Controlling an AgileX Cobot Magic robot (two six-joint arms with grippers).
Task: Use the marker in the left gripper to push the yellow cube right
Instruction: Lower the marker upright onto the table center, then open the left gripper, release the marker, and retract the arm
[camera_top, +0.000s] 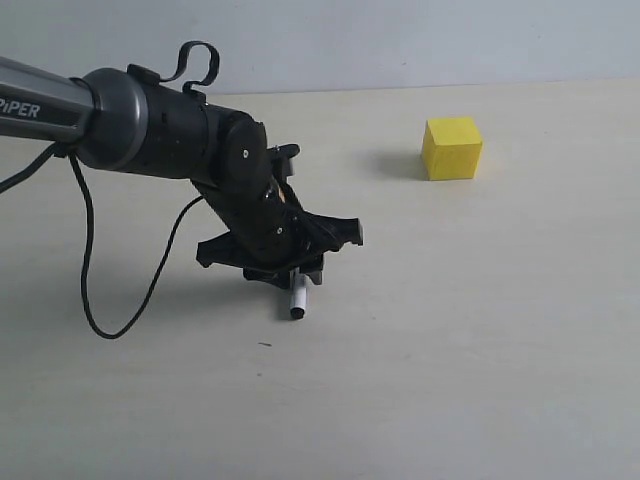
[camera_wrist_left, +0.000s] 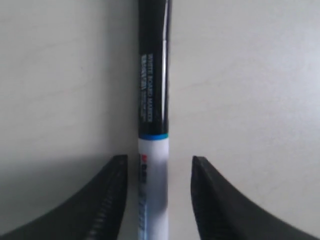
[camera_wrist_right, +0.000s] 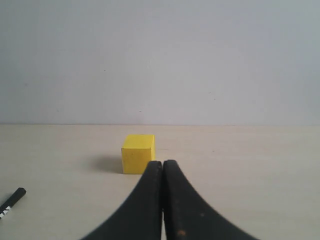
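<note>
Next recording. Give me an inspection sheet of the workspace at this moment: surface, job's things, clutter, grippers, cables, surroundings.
Surface: pale beige matte tabletop, no spills seen.
Job's things: slim marker with black cap and white barrel appears to lie on the tabletop between the left jaws, not gripped; small bright yellow cube stands apart from it, untouched.
Clutter: nothing seen.
Grippers: black left gripper open, low over the marker, a gap on each side; black right gripper shut, empty, pointing towards the cube.
Cables: black cable hangs in a loop from the left arm, away from marker and cube.
Surroundings: plain pale wall behind the table.
</note>
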